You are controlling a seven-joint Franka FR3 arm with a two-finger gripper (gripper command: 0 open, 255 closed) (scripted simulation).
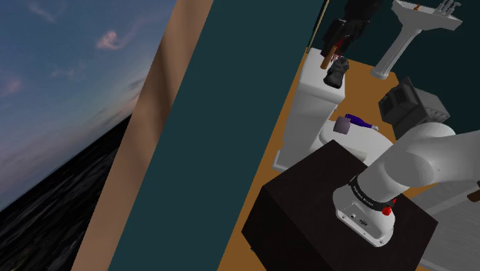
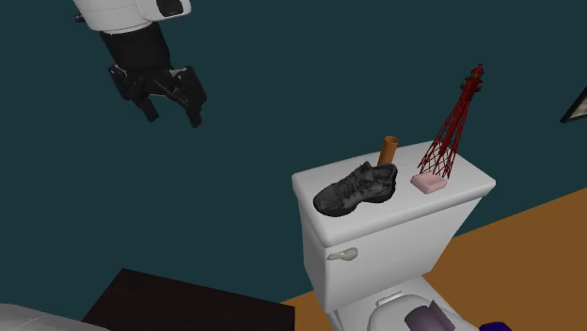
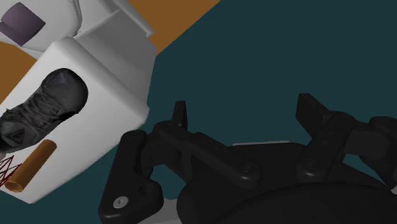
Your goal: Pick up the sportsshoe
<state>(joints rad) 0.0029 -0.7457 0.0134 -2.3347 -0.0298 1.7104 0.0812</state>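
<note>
The gripper (image 2: 173,115) hangs in the air in front of the teal wall (image 2: 282,66). Its two black fingers (image 3: 180,113) are spread apart and there is nothing between them. The dark grey sports shoe (image 2: 356,188) lies well below the hand and off to the second exterior view's right. It rests on its sole on the lid of a white toilet tank (image 2: 395,246), well apart from the fingertips, with its toe on the side nearer the gripper. In the wrist view the shoe (image 3: 38,114) is off to one side of the fingers rather than between them. An orange-brown tube (image 2: 389,149) stands just behind the heel. Farther from the hand on the same lid are a small pink block (image 2: 428,183) and a red lattice tower model (image 2: 456,118). Below the gripper is the dark box stand (image 2: 188,301).
</note>
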